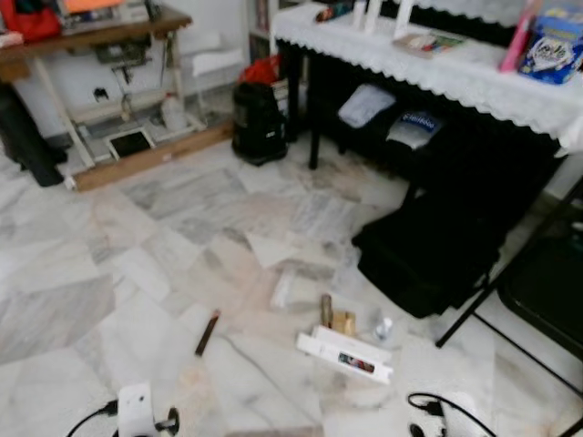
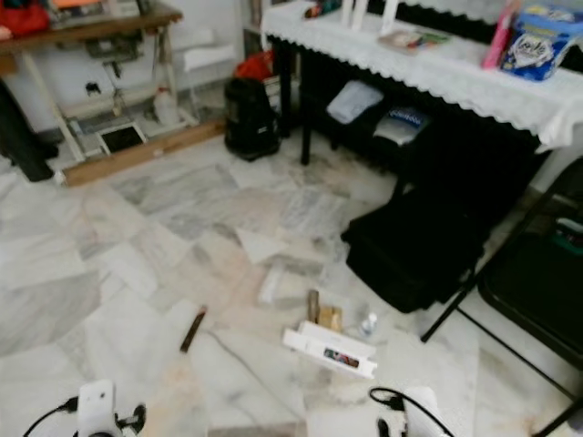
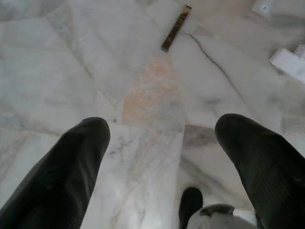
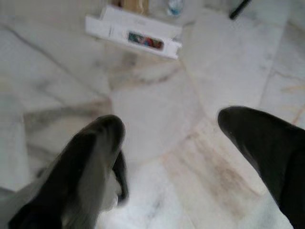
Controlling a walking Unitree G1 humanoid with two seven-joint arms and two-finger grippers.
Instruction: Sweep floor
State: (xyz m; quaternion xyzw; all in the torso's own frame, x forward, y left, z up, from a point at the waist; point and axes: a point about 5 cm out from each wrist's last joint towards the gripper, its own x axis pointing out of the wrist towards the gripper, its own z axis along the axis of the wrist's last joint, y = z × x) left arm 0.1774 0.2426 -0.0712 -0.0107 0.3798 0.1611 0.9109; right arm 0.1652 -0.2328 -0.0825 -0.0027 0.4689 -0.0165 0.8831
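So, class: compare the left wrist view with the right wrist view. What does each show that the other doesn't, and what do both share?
Left wrist view alone: a thin brown stick lying on the floor beyond the open left gripper.

Right wrist view alone: the printed label of a long white box, a small bottle beyond it, and the open right gripper.

Both share: the white marble floor, seen between two spread black fingers with nothing held. The left view also catches a white box edge, probably the same box.
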